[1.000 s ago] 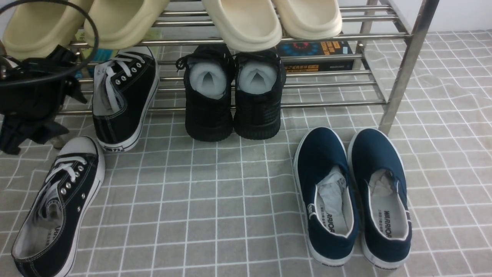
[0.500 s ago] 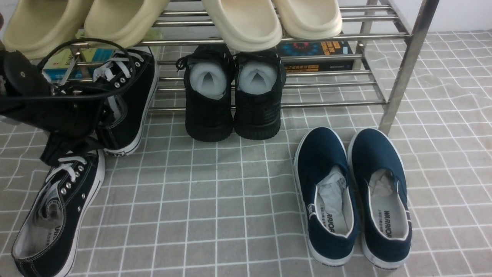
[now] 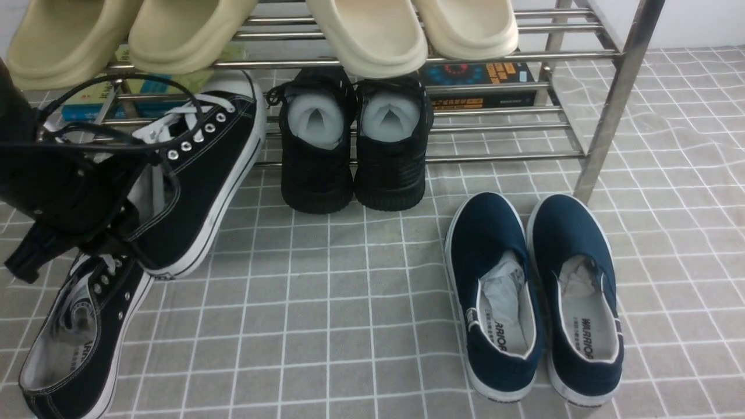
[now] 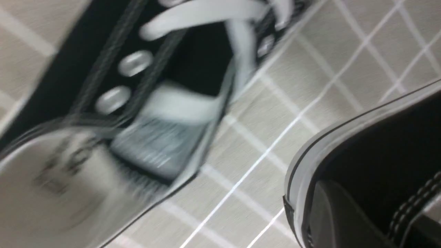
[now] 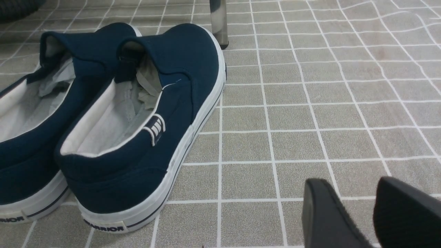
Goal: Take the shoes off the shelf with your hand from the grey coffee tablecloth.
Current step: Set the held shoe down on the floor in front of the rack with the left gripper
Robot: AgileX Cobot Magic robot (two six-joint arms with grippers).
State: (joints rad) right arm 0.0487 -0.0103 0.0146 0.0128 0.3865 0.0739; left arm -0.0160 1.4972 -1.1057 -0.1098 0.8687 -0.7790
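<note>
1. Hanging tilted from the left gripper (image 3: 125, 230), the black canvas sneaker (image 3: 204, 169) points its white toe up at the lower rails of the rack (image 3: 506, 55). Its heel sits low over the cloth (image 3: 326, 302), and I cannot tell whether it touches.
2. The jaws are closed on the sneaker's collar wall. From the front, the gripper's body and its looping cable (image 3: 116, 84) hide the grip itself.
3. Its mate (image 3: 81, 337) lies on the cloth just beside the held sneaker, with its toe end hidden under the gripper.
4. Just beside the raised toe stand black mesh sneakers (image 3: 355, 151), fronts over the rails and heels jutting out above the cloth. Navy slip-ons (image 3: 535, 297) sit on the cloth near the rack's leg (image 3: 611, 105). Cream slippers (image 3: 361, 35) fill the upper tier, and books (image 3: 477, 84) lie beneath it.
5. The left wrist view is blurred. It shows one finger (image 4: 330, 213) inside the sneaker's collar, and the mate's laces and eyelets.
6. Only the right wrist view shows the right gripper (image 5: 349, 193). Its jaws are parted and empty, low over the cloth and near the slip-ons.
</note>
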